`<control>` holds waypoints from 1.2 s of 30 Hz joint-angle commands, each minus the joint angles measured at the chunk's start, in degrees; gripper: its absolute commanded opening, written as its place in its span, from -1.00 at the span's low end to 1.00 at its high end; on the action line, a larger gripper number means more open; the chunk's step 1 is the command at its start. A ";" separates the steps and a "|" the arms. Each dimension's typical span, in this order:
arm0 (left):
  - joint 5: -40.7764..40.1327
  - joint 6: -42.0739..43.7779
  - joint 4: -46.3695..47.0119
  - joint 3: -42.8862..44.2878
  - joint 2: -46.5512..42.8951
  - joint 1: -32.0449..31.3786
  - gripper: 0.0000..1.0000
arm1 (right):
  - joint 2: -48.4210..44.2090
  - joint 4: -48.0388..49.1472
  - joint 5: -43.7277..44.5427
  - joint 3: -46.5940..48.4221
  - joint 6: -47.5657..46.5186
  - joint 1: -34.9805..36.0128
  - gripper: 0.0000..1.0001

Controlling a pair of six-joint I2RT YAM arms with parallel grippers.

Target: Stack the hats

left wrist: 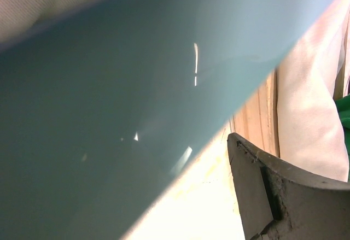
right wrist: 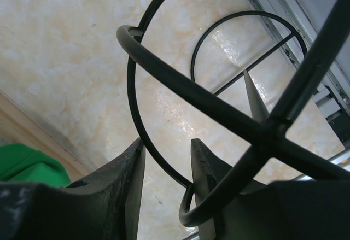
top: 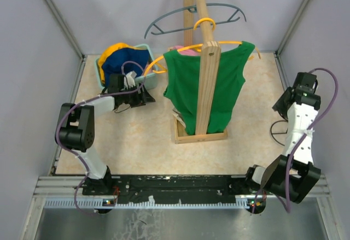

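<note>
Two hats (top: 124,60) visible, one basket (top: 145,47), one green shirt (top: 186,87), two arms (top: 82,125).

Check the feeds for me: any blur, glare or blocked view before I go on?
Top external: evenly lit and sharp, navy hat readable. Left wrist: almost all blurred teal bin wall, too close to focus, with glare specks. Right wrist: black wire stand crosses the lens; sheen on the table behind.
</note>
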 commanded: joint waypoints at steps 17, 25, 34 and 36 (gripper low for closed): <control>1.15 -0.54 -3.24 0.28 3.01 0.23 0.54 | -3.69 -5.09 -0.10 -1.61 -2.08 0.45 -1.00; 1.39 -0.36 -3.63 1.09 4.03 0.23 0.50 | -5.39 -6.36 0.85 5.46 -1.05 1.01 -1.00; 0.59 0.45 -5.77 3.14 4.54 0.23 0.46 | -7.25 -5.69 0.75 15.08 -1.14 1.22 -1.00; 0.32 0.67 -6.44 3.46 4.27 0.23 0.45 | -7.11 -5.80 0.54 18.23 -1.16 1.29 -1.00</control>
